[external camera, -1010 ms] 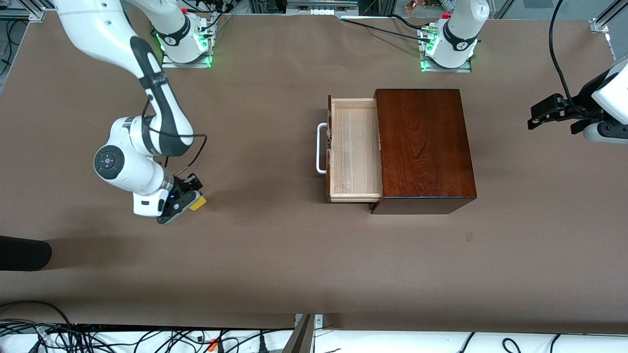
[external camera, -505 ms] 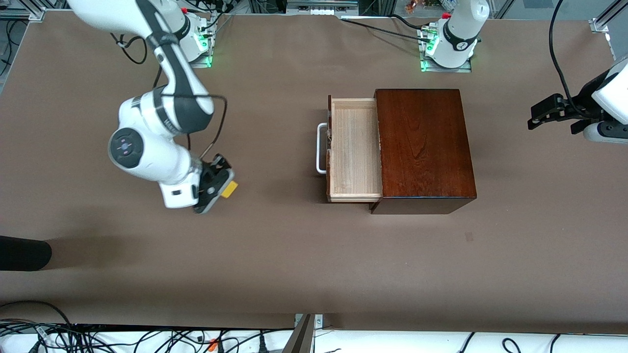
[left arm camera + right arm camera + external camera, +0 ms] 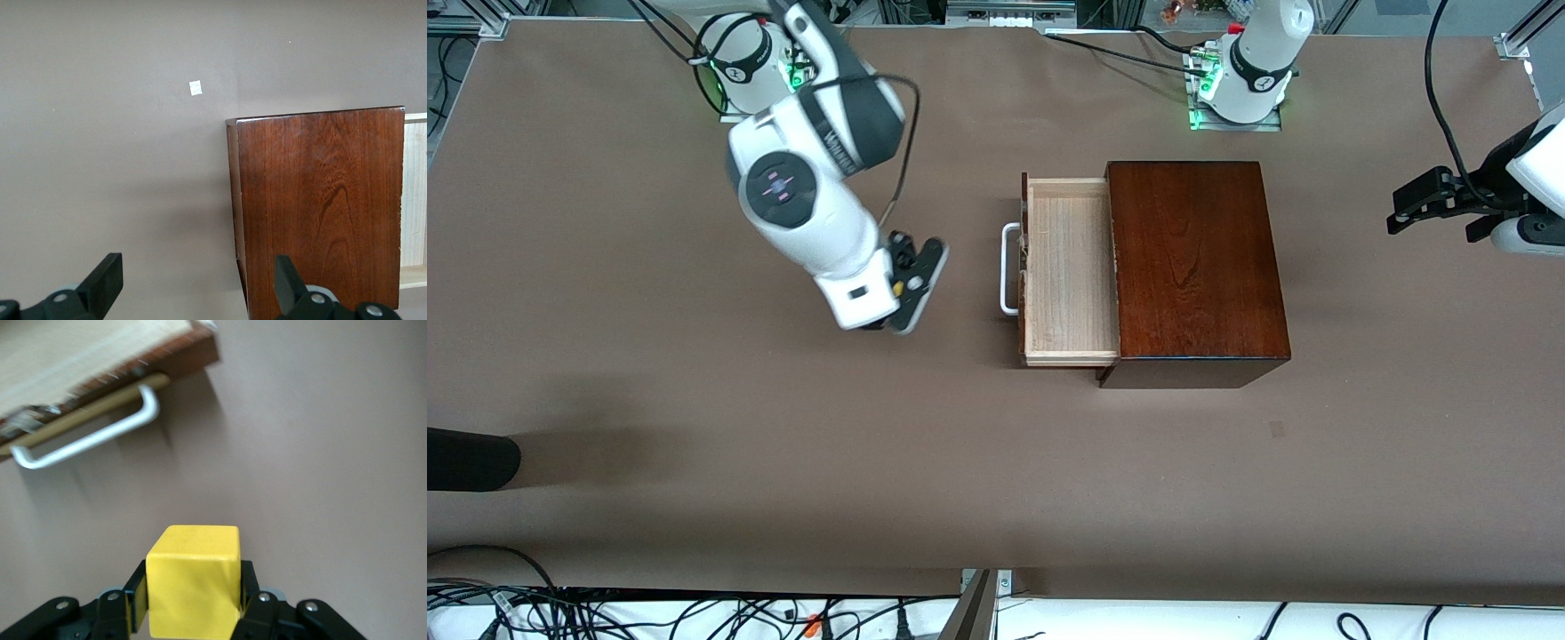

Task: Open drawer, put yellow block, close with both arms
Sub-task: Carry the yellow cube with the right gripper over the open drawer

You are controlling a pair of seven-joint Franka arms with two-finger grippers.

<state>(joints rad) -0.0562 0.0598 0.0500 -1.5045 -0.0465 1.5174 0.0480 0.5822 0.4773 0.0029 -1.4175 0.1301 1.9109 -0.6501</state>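
Observation:
The drawer (image 3: 1072, 267) stands pulled out of the dark mahogany box (image 3: 1196, 267), its pale tray empty and its white handle (image 3: 1009, 271) toward the right arm's end of the table. My right gripper (image 3: 911, 280) is up over bare table beside the handle, shut on the yellow block (image 3: 193, 587), of which only a sliver (image 3: 896, 287) shows in the front view. The right wrist view shows the handle (image 3: 87, 440) and the tray's edge (image 3: 80, 353) ahead. My left gripper (image 3: 1432, 204) waits open and empty past the box's closed end (image 3: 320, 200).
A black object (image 3: 471, 458) lies at the table's edge at the right arm's end, nearer the front camera. A small white scrap (image 3: 195, 88) lies on the table by the box. Cables run along the table's near edge.
My right arm has risen and carried the yellow block across the table toward the drawer's handle. The left arm has hardly moved. The drawer stays open.

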